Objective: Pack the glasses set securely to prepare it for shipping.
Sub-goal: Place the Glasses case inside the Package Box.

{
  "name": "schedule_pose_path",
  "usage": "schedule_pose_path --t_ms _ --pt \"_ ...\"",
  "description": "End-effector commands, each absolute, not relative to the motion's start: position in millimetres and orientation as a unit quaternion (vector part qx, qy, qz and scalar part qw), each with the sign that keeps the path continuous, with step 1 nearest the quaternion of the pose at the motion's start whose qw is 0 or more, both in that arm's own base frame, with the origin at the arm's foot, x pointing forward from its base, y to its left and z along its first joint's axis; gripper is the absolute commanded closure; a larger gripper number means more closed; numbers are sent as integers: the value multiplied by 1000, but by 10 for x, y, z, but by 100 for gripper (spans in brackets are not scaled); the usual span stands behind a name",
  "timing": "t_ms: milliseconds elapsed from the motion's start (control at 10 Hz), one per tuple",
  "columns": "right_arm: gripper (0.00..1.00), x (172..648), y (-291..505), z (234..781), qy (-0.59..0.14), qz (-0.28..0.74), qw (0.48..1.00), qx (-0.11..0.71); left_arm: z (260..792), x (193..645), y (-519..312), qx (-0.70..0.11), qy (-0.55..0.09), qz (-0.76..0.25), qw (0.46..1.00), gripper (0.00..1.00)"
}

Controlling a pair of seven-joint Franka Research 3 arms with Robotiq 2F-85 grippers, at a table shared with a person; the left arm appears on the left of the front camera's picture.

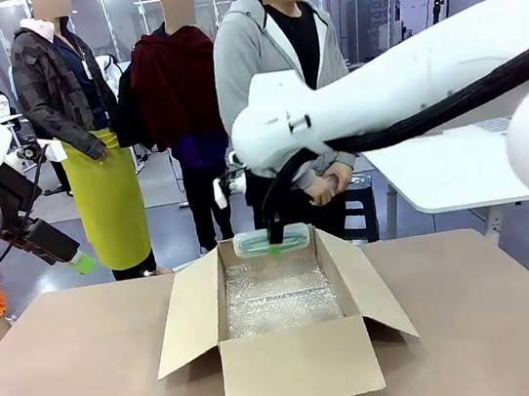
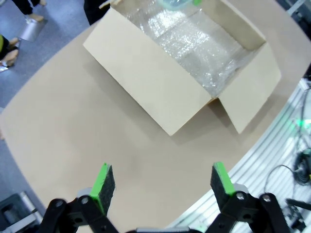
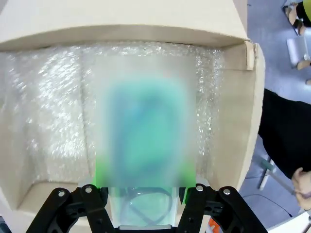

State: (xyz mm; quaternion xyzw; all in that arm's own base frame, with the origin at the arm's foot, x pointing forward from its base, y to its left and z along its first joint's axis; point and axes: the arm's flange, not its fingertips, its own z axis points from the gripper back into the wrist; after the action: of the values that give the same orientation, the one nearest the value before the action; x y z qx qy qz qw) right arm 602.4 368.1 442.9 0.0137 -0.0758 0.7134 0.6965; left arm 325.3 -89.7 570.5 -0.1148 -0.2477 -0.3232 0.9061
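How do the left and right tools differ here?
The left tool is open and empty; the right tool is shut on the mint-green case. The left tool faces bare table beside the cardboard box; the right tool hangs above the box itself. Both have green pads.

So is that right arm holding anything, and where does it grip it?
Yes: the right tool pinches the mint-green glasses case near the middle, above the box.

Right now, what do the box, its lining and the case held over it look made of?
The box looks like plain brown cardboard, matte, with creased fold-out flaps. The lining looks like clear bubble wrap, glossy and dimpled. The case seems to be translucent mint-green plastic, probably smooth; it is blurred in the right wrist view, so its finish stays uncertain.
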Motion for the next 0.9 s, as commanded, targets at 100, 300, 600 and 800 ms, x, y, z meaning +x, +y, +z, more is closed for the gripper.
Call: schedule_pose_path --t_ms 100,300,600,800 --pt "36 6105 3819 3941 -69 711 699 -36 5717 3271 -883 -122 -257 -327 901 0" --pt "36 6266 3781 3692 -61 706 704 -37 5717 3271 -883 -122 -257 -327 901 0" --pt "36 6313 3762 3440 -39 707 706 -8 5717 3271 -883 -122 -257 -327 901 0" --pt "36 6311 3764 3452 -38 709 704 2 5717 3271 -883 -122 -257 -327 901 0"
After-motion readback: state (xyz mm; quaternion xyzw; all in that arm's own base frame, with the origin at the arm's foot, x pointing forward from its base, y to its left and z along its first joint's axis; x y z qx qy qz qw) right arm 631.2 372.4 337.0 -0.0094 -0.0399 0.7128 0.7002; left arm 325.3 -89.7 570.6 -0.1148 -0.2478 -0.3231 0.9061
